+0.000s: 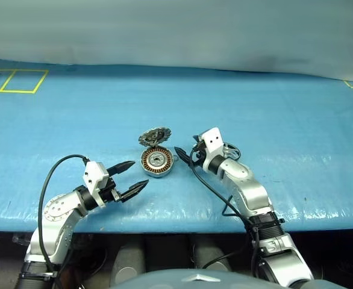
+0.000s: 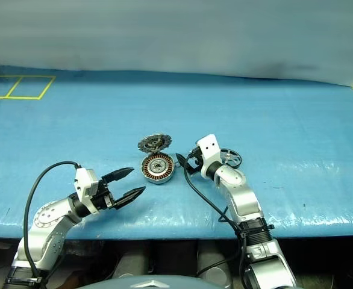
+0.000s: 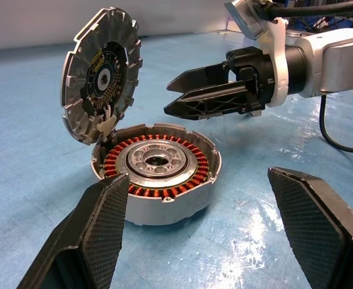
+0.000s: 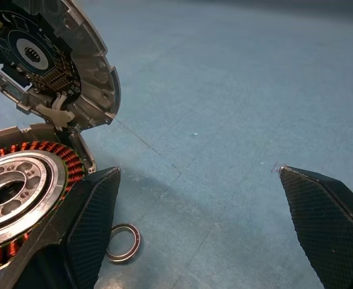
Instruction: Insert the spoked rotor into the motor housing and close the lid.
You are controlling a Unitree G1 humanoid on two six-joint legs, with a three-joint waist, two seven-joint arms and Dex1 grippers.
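The motor housing [image 1: 157, 162] sits on the blue table with its copper windings and silvery centre exposed. Its lid [image 1: 155, 136] stands raised on the hinge at the far edge, dark inner face toward me. The spoked rotor [image 2: 232, 158] lies on the table to the right, partly hidden behind my right wrist. My right gripper [image 1: 183, 155] is open just right of the housing, pointing at it with nothing between its fingers [image 4: 321, 229]. My left gripper [image 1: 138, 174] is open and empty in front of the housing on the left, aimed at it.
A tiny thin ring [image 4: 123, 243] lies on the table beside the housing, under my right gripper. Yellow tape lines [image 1: 14, 81] mark the far left corner. The table's front edge [image 1: 176, 226] runs close below both arms. Black cables trail from each wrist.
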